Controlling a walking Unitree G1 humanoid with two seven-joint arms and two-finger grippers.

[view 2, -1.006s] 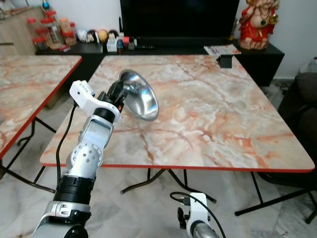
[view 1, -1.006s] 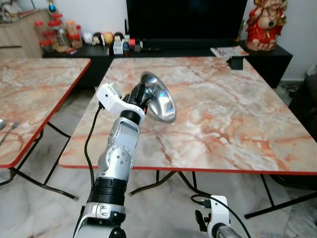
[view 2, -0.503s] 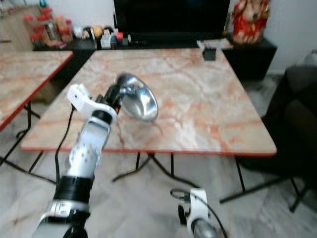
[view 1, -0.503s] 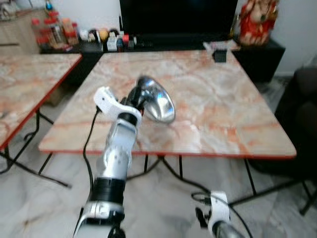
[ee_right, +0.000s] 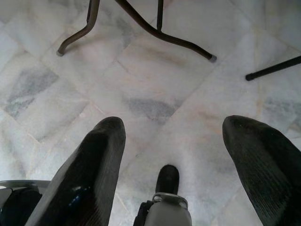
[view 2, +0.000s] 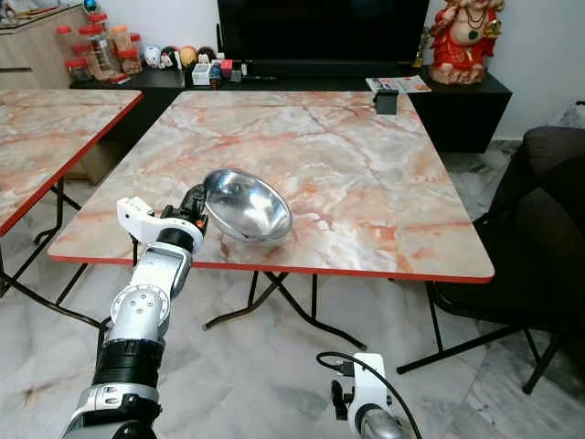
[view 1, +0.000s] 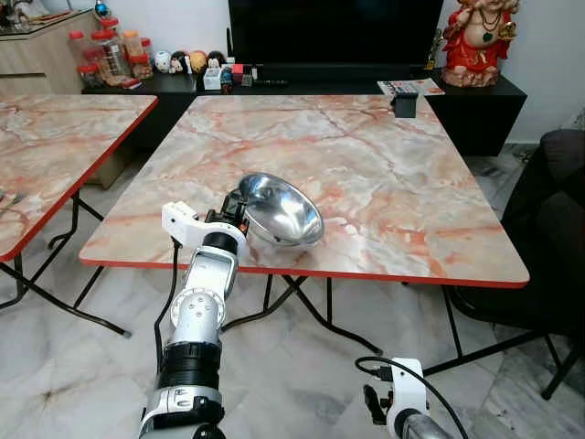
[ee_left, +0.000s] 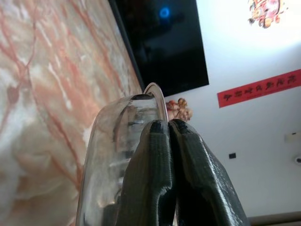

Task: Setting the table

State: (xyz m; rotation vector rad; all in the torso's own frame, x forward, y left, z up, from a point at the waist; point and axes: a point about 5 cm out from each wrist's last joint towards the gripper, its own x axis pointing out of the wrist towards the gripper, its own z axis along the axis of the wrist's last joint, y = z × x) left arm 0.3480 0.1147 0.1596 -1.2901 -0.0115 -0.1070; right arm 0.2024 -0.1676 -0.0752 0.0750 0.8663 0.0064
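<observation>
A: Right pincer [ee_right: 171, 155] hangs low over the floor, fingers spread, idle. Left pincer [view 1: 239, 208]?

B: Clenched on the bowl [view 1: 279, 209] rim, bowl tilted at the worktop [view 1: 384, 174] near edge. Thin steel: light, stiff, likely slick. Rim pinch suits it.

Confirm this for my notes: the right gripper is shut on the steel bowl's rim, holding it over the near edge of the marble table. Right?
Wrong arm. The left gripper is shut on the steel bowl over the marble table, as the left eye view shows; the right gripper hangs open above the floor.
</observation>
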